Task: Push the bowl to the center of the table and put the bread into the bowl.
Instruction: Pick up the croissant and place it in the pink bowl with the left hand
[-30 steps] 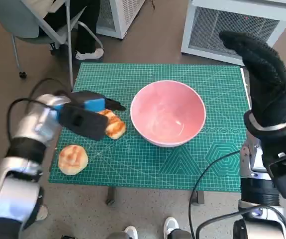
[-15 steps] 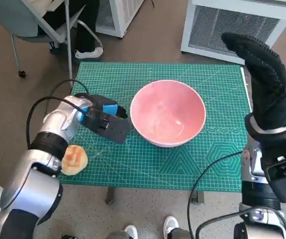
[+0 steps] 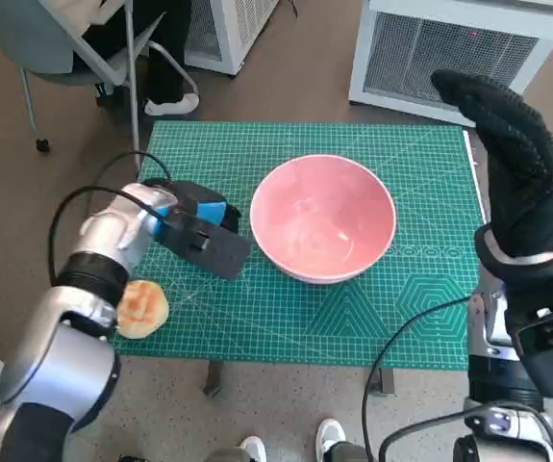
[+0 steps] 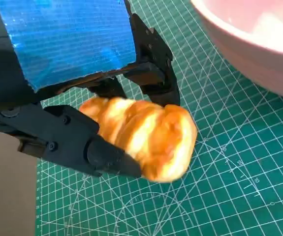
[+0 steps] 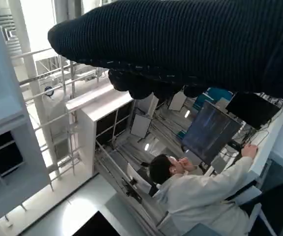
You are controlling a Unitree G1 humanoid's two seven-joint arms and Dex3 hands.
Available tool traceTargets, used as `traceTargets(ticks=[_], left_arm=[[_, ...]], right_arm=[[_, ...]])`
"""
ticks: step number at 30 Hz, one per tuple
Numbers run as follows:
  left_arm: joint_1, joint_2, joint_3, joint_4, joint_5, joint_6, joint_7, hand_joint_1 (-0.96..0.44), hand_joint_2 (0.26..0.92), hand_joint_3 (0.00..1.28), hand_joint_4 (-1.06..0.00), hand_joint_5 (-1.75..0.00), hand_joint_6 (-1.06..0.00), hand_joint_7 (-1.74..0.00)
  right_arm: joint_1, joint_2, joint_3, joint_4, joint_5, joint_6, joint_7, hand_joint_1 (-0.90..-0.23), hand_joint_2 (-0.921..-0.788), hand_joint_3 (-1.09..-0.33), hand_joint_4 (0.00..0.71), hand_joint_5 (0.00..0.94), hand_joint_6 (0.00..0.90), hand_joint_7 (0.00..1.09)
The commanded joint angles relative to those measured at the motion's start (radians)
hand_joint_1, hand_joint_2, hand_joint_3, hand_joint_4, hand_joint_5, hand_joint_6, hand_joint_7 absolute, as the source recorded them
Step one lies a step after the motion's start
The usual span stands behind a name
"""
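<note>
Left wrist view: left hand (image 4: 82, 98) clamping bread (image 4: 146, 135) just beside bowl (image 4: 259, 44); lifting clear of rim advisable. Right hand (image 3: 512, 164) raised, holding nothing.

Right hand (image 5: 190, 46) in black knitted glove spans frame as dark band, fingertips bunched at its edge, nothing seen in its grasp. Beyond it, view turned: bright room with pale shelving unit (image 5: 104, 118) and railings. Person (image 5: 200, 189) in white coat sits with arm stretched toward desk, near dark monitor (image 5: 211, 132). Second dark screen (image 5: 252, 109) close by.
</note>
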Motion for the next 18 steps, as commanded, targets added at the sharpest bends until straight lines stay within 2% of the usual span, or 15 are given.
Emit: traceTargets(ticks=[1,10,18], left_arm=[[-0.108,0.067,0.084,-0.047,-0.078,-0.025,-0.043,0.00,0.920,0.05,-0.67,-1.12,-0.67,-1.18],[-0.199,0.116,0.232,-0.165,-0.224,-0.060,-0.089,0.00,0.920,0.04,-0.69,-1.11,-0.68,-1.16],[-0.236,0.069,0.284,-0.298,-0.307,-0.072,-0.090,0.00,0.920,0.03,-0.73,-1.06,-0.67,-1.19]], right_arm=[[0.022,-0.001,0.003,-0.001,-0.002,0.009,-0.005,-0.597,-0.921,-0.738,0.279,0.000,0.006,0.61],[0.025,0.000,0.004,-0.008,-0.004,0.010,-0.010,-0.595,-0.921,-0.745,0.279,0.000,0.003,0.62],[0.025,-0.002,0.000,-0.009,-0.001,0.011,-0.012,-0.595,-0.921,-0.751,0.277,0.000,0.002,0.62]])
